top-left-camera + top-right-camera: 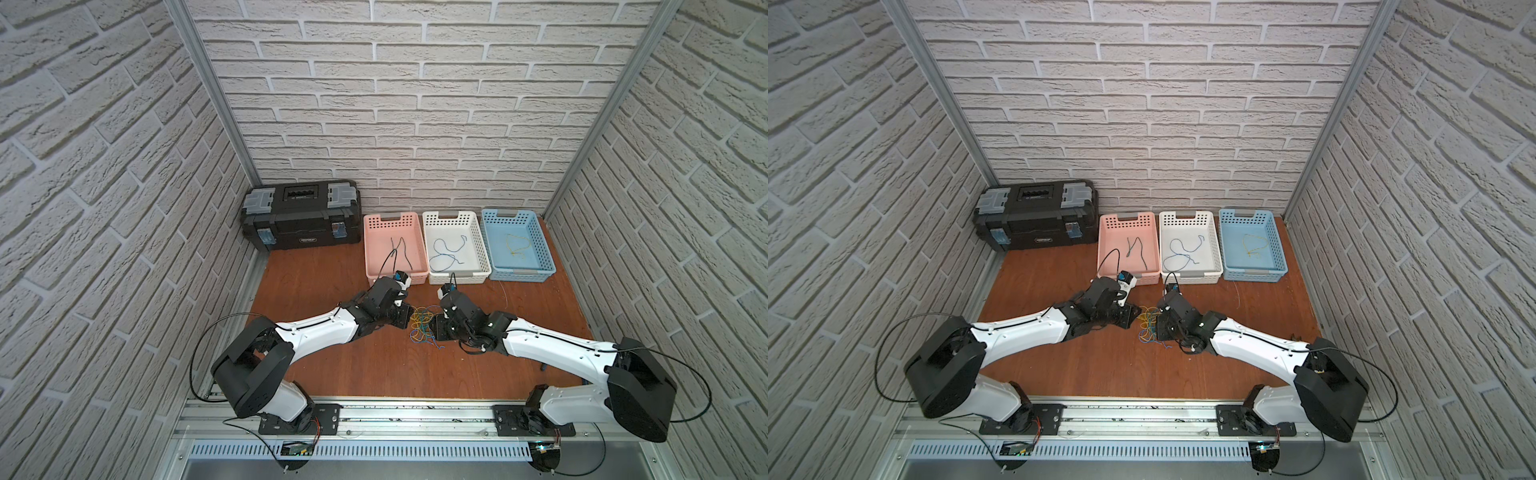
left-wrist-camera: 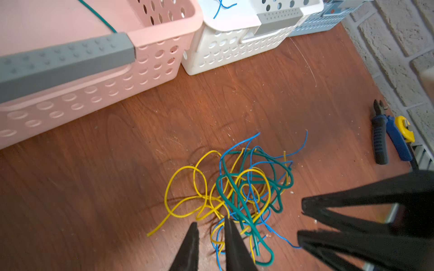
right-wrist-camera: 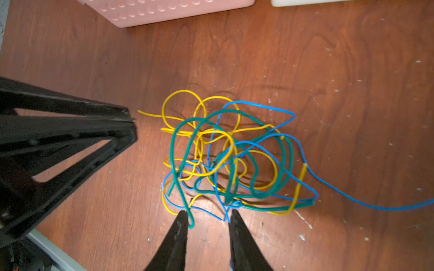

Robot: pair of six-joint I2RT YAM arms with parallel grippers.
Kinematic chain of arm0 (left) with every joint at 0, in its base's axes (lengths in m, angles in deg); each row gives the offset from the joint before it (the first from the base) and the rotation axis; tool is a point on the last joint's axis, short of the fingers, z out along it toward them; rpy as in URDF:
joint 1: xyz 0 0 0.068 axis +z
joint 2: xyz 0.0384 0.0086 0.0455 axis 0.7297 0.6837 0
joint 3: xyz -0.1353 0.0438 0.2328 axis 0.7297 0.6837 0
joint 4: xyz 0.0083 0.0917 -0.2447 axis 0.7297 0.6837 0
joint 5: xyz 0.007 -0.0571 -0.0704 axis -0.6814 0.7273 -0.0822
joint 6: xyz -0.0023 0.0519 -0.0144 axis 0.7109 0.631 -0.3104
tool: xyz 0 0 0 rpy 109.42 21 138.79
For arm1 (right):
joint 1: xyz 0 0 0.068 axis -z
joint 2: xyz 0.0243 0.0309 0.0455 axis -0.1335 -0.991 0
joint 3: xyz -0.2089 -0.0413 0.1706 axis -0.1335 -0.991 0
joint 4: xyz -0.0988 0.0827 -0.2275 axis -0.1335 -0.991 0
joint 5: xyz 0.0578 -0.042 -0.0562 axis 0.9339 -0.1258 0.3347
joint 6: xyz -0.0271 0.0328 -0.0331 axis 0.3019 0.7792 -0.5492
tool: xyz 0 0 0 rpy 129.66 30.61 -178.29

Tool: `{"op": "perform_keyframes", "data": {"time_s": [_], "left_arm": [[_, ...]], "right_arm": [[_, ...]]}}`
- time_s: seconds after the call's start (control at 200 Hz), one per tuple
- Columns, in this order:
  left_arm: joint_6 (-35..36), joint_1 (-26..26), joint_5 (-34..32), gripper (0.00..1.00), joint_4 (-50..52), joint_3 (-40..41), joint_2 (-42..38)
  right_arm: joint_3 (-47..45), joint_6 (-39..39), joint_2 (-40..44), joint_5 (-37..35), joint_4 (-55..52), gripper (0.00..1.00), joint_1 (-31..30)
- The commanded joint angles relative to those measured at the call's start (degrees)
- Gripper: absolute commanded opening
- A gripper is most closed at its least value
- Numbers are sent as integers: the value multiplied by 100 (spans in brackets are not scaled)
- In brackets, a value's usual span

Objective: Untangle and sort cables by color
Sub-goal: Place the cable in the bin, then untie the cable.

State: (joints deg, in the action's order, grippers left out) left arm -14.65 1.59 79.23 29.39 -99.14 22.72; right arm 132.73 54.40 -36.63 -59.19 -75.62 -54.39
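A tangle of thin yellow, blue and dark green cables lies on the wooden tabletop between my two grippers. My left gripper stands at one edge of the tangle, jaws a narrow gap apart, with a yellow and a blue loop lying in that gap. At the opposite edge of the tangle my right gripper is open; a green cable end touches one finger and a blue strand runs by the other. Sorted cables lie in the baskets: dark green, blue, yellow.
A pink basket, a white basket and a blue basket stand in a row at the back. A black toolbox sits at the back left. Pliers lie near the right wall.
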Motion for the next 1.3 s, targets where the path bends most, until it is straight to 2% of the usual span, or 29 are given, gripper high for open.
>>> {"op": "perform_keyframes", "data": {"time_s": [0.0, 0.315, 0.43, 0.52, 0.58, 0.705, 0.785, 0.935, 1.1, 1.25, 1.295], "left_arm": [[-163, 62, 202, 23, -480, 218, -76], [-1132, 538, 1051, 22, -1797, 875, 162], [-796, 529, 1086, 24, -1451, 806, 184], [-468, 528, 1030, 25, -1461, 958, 71], [-18, 477, 766, 26, -1666, 1212, -95], [1474, 159, 471, 29, -2754, 1837, -246], [1993, 3, 437, 33, -3217, 1889, -44], [2411, -77, 455, 40, -4196, 1947, 464], [2610, -106, 129, 47, -4617, 1939, 818], [2671, -104, 259, 48, -4841, 1934, 1145], [2671, -106, 360, 46, -4899, 1929, 1240]], "right_arm": [[315, -358, -176, -73, 39, 32, -212], [511, -718, -923, -56, 246, 30, -259], [616, -854, -1083, -149, 180, 25, -332], [602, -909, -977, -227, 147, 9, -347], [609, -932, -818, -256, 42, 3, -342], [740, -1010, -569, -51, -404, 3, -254], [760, -1070, -587, 291, -563, 3, -105], [830, -1087, -592, 435, -664, 3, -66], [814, -1083, -491, 583, -537, 3, -40], [714, -1170, -412, 710, -237, 3, -30], [689, -1166, -387, 730, -138, 3, -30]]}}
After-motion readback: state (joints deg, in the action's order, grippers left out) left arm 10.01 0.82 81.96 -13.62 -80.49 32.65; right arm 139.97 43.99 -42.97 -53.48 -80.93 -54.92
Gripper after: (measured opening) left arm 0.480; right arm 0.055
